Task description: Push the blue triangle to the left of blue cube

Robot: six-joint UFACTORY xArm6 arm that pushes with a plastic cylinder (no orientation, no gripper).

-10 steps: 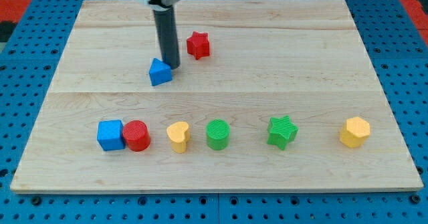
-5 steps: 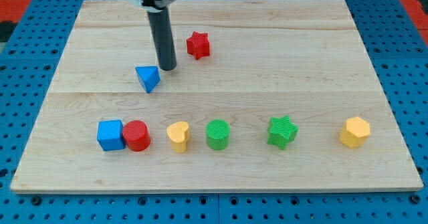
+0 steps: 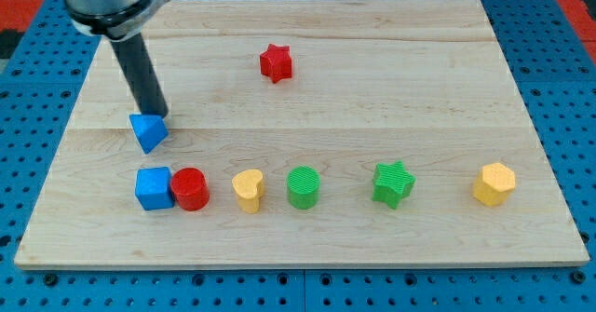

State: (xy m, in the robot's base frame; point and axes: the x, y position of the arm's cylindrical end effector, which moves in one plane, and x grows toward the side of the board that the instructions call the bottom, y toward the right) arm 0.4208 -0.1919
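- My tip [image 3: 155, 115], the lower end of the dark rod that serves as the tool, sits at the view's left on the wooden tabletop [image 3: 372, 98]; a plain rod, it has nothing to clench or release and grasps nothing.
- The tip touches the upper edge of the blue triangle [image 3: 148, 131], which lies just below it with one corner pointing toward the view's bottom.
- The blue cube [image 3: 154, 187] sits directly below the blue triangle, near it but apart, so the triangle is above the cube and not at its left side.
- The red cylinder [image 3: 190, 188] stands touching the blue cube's right face.
- The yellow heart [image 3: 248, 189] comes next in the same row, a little apart from the red cylinder.
- The red star [image 3: 276, 61] lies alone near the view's top, well apart from the tip and from the row.
- The green cylinder [image 3: 303, 185] stands near the row's middle, just right of the yellow heart.
- The green star [image 3: 393, 183] follows, apart from the green cylinder.
- The yellow hexagon [image 3: 494, 183] ends the row at the view's right, near the tabletop's edge.
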